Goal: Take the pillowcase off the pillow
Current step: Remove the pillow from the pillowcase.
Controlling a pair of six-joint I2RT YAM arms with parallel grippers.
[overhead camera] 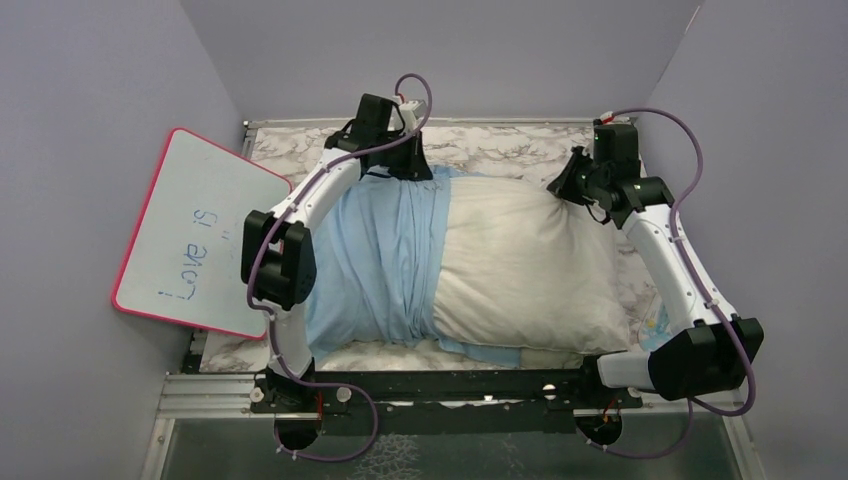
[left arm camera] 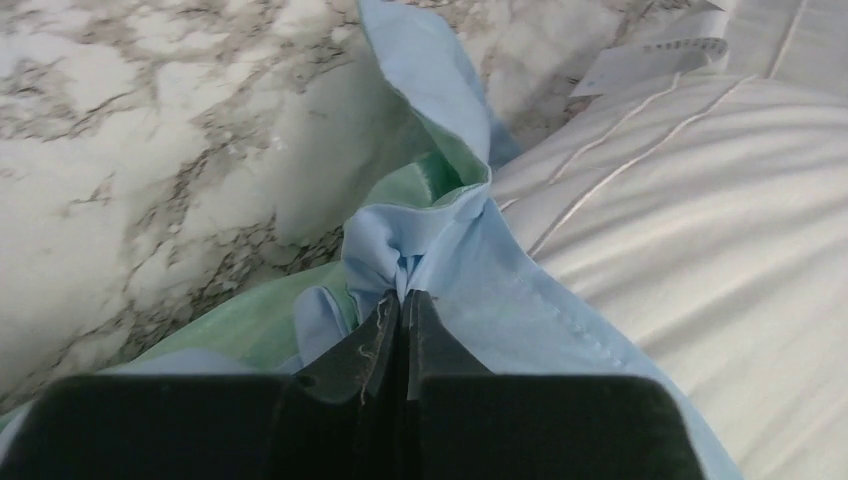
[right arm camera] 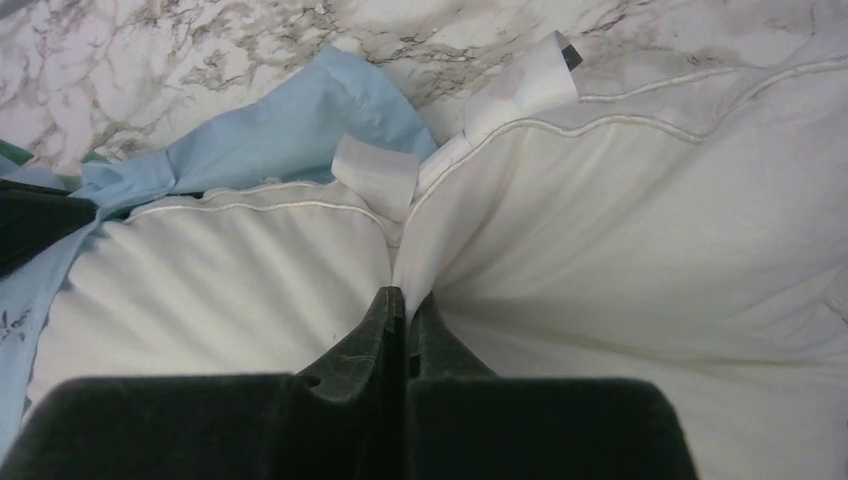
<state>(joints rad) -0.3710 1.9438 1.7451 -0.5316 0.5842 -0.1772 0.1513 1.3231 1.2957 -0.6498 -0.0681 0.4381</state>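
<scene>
The off-white pillow (overhead camera: 520, 265) lies across the marble table, its right half bare. The light blue pillowcase (overhead camera: 375, 260) is bunched over its left half. At the far edge my left gripper (overhead camera: 408, 165) is shut on a gathered fold of the pillowcase (left arm camera: 420, 250), whose mint-green inner face shows beside the pinch. My left gripper (left arm camera: 408, 295) has its jaws pressed together on the cloth. At the pillow's far right corner, my right gripper (overhead camera: 572, 185) is shut on a pinched ridge of the pillow (right arm camera: 600, 240). My right gripper (right arm camera: 408, 292) holds white fabric just below the seam.
A pink-rimmed whiteboard (overhead camera: 195, 235) with writing leans at the table's left side. White care labels (right arm camera: 375, 175) stick out of the pillow's seam. The marble tabletop (left arm camera: 150, 150) shows behind the pillow. Purple walls close in on both sides.
</scene>
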